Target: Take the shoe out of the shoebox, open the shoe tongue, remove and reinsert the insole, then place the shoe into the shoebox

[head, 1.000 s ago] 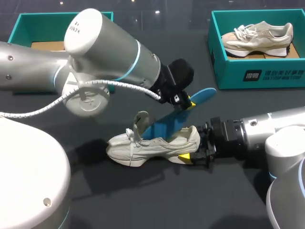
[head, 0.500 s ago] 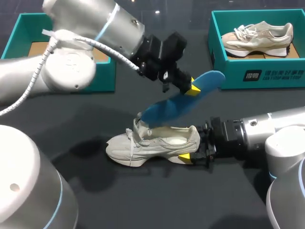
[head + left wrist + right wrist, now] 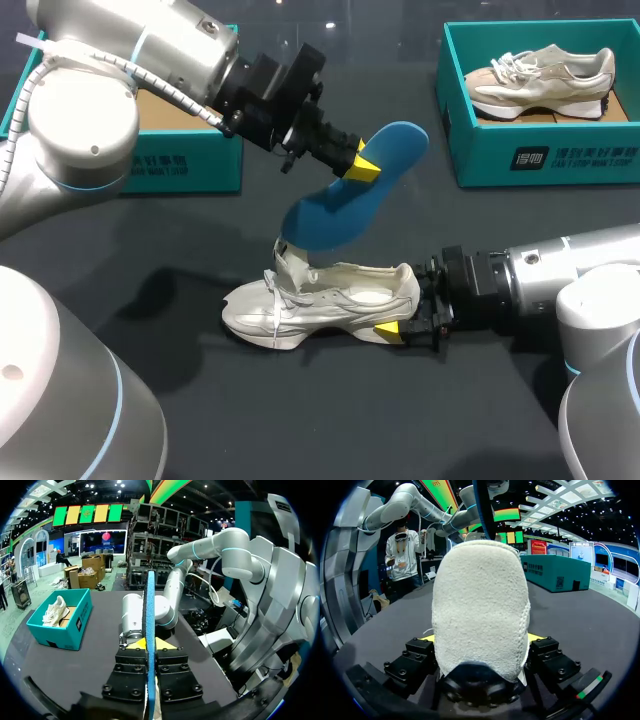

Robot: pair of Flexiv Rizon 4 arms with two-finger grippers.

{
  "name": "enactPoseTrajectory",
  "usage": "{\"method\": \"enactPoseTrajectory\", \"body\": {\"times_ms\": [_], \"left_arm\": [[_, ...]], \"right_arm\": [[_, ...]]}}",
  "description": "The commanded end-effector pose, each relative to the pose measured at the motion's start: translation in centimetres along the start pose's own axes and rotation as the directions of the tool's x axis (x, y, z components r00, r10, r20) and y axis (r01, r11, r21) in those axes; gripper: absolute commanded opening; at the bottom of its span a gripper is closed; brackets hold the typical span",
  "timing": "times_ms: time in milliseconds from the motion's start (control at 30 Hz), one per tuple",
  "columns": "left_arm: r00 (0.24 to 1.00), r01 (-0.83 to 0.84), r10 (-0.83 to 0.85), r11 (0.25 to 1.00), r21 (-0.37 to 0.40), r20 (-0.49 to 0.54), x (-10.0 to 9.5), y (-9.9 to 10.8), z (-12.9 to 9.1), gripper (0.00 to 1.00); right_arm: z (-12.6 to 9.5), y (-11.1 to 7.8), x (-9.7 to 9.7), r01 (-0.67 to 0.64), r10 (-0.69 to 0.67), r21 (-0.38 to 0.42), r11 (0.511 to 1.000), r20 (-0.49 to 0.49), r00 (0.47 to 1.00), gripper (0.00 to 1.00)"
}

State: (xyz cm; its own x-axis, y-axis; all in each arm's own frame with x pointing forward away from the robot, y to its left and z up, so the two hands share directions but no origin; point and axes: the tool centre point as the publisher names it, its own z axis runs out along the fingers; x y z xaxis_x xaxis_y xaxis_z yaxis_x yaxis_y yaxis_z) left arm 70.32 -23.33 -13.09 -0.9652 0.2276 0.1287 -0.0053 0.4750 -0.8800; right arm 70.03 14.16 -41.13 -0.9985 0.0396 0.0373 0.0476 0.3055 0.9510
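Cream knit up front: the shoe (image 3: pixel 320 300) stands on its sole on the dark table (image 3: pixel 330 420), toe toward my left, and the right gripper (image 3: pixel 481 639) is clamped on its heel from both sides. Above it, the left gripper (image 3: pixel 362 166) pinches the blue insole (image 3: pixel 345 205) near its upper end. The insole is out of the shoe and slants down to just over the raised tongue (image 3: pixel 292 262). At the far edge sit two teal boxes: the left box (image 3: pixel 180 165), partly behind my arm, and the right box (image 3: pixel 530 160), holding a second shoe (image 3: pixel 540 78).
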Motion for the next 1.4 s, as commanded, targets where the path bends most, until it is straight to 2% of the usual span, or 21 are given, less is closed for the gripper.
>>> {"method": "enactPoseTrajectory", "body": {"times_ms": [33,67,200,300,367,867,1000,1133,1267,1333,1400], "left_arm": [[0.999,0.012,-0.015,0.996,0.093,0.032,1.7,-0.8,-1.4,0.0],[0.998,0.016,-0.023,0.992,0.127,0.053,2.1,-1.6,-2.2,0.0],[0.992,-0.006,-0.017,0.984,0.178,0.128,3.6,-3.7,-4.4,0.0],[0.986,0.01,-0.05,0.97,0.241,0.159,4.9,-4.7,-5.8,0.0],[0.984,0.066,-0.112,0.952,0.3,0.137,5.7,-5.7,-6.7,0.0],[0.984,0.066,-0.112,0.952,0.3,0.137,5.7,-5.7,-6.7,0.0],[0.983,0.06,-0.122,0.918,0.392,0.136,8.2,-7.9,-7.9,0.0],[0.981,0.08,-0.151,0.89,0.449,0.124,9.9,-10.3,-8.5,0.0],[0.962,0.18,-0.26,0.833,0.523,0.083,11.7,-11.9,-9.4,0.0],[0.931,0.303,-0.366,0.785,0.54,0.009,12.7,-12.6,-10.0,0.0],[0.931,0.303,-0.366,0.785,0.54,0.009,12.7,-12.6,-10.0,0.0]], "right_arm": [[0.2,-0.1,0.1,0.0,0.0,0.004,1.0,0.002,1.0,0.0],[0.2,-0.1,0.1,0.0,0.0,0.004,1.0,0.002,1.0,0.0],[0.2,-0.1,0.1,0.0,0.0,0.004,1.0,0.002,1.0,0.0],[0.2,-0.1,0.1,0.0,0.0,0.004,1.0,0.002,1.0,0.0],[0.2,-0.1,0.1,0.0,0.0,0.004,1.0,0.002,1.0,0.0],[0.2,-0.1,0.1,0.0,0.0,0.004,1.0,0.002,1.0,0.0],[0.2,-0.1,0.1,0.0,0.0,0.004,1.0,0.002,1.0,0.0],[0.2,-0.1,0.1,0.0,0.0,0.004,1.0,0.002,1.0,0.0],[0.2,-0.1,0.1,0.0,0.0,0.004,1.0,0.002,1.0,0.0],[0.2,-0.1,0.1,0.0,0.0,0.004,1.0,0.002,1.0,0.0],[0.2,-0.1,0.1,0.0,0.0,0.004,1.0,0.002,1.0,0.0]]}}
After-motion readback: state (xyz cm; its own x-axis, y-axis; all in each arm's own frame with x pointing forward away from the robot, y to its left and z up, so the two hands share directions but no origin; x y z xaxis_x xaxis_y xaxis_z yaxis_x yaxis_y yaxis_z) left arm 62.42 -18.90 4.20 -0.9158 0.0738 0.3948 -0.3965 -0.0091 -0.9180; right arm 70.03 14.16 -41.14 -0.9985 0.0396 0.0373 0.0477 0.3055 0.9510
